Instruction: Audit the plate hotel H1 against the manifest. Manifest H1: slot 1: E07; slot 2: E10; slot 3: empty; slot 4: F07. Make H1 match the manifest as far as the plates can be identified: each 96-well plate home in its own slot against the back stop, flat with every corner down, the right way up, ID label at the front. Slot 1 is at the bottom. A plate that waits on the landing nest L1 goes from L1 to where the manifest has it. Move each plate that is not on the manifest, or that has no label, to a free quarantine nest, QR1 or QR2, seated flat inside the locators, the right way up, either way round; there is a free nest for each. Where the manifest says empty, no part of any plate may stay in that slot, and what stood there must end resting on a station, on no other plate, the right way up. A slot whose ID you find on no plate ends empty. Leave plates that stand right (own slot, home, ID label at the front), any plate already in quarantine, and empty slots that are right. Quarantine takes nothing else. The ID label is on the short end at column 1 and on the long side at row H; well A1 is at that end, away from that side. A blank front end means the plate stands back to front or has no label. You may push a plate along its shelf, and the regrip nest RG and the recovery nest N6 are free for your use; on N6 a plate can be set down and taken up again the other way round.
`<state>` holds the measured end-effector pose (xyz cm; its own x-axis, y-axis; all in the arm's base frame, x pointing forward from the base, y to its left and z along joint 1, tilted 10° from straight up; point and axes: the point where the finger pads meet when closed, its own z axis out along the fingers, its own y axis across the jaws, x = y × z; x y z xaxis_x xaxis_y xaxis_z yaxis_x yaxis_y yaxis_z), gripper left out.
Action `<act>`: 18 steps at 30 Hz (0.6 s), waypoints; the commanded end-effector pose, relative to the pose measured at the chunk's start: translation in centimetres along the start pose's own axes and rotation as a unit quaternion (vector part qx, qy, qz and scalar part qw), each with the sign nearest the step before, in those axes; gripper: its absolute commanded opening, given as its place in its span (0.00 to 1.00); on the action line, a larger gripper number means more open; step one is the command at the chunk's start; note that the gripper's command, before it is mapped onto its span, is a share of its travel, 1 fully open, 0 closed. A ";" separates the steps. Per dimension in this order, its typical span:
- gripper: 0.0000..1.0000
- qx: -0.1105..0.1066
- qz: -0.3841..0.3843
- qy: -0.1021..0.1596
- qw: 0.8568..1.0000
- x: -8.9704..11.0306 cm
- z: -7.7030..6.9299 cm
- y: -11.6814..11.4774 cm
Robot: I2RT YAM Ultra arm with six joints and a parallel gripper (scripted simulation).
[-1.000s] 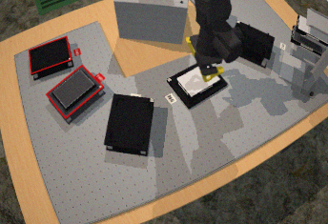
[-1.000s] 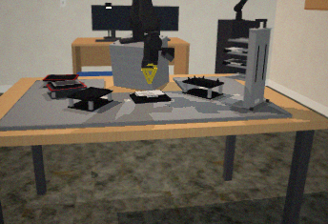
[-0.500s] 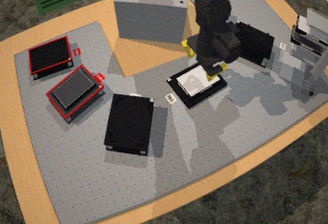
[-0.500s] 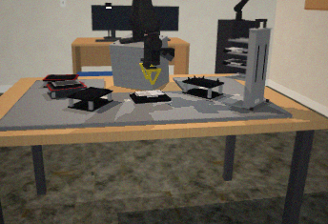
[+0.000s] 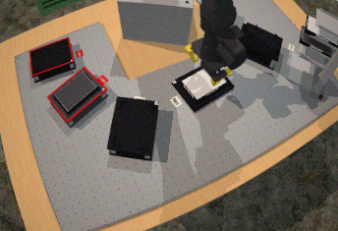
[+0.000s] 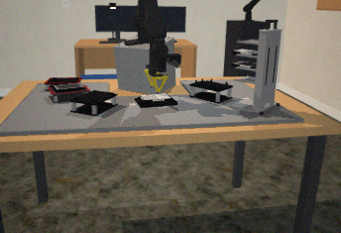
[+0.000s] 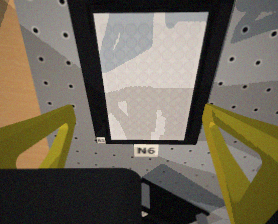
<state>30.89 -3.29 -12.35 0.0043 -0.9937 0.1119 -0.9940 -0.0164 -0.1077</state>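
Observation:
A 96-well plate (image 5: 202,83) (image 6: 155,97) (image 7: 150,75) with a pale top lies flat on the black recovery nest N6 (image 5: 200,104) (image 7: 80,60), whose label (image 7: 146,150) shows in the wrist view. My gripper (image 5: 207,65) (image 6: 156,81) (image 7: 138,111) is open and hangs just above the plate. Its yellow fingers stand apart on either side of the plate's near short end and touch nothing. The plate hotel H1 (image 5: 318,33) (image 6: 268,65) stands at the right edge of the mat, with plates in its slots. I cannot read their labels.
Two red-edged quarantine nests stand at the left: the far one (image 5: 51,56) is empty, the near one (image 5: 77,90) holds a grey plate. A bare black nest (image 5: 133,127) lies front left. Another black nest (image 5: 261,43) stands between N6 and the hotel. The arm's grey base block (image 5: 154,16) is behind.

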 end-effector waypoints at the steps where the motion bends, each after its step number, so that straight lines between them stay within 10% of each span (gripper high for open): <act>1: 1.00 0.024 -0.001 -0.001 1.000 0.1 -0.1 -1.9; 18: 1.00 0.024 -0.001 -0.002 1.000 0.1 2.0 -1.9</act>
<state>31.34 -3.51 -14.35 0.0052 -0.9936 0.1130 -0.9936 -0.0179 -0.1112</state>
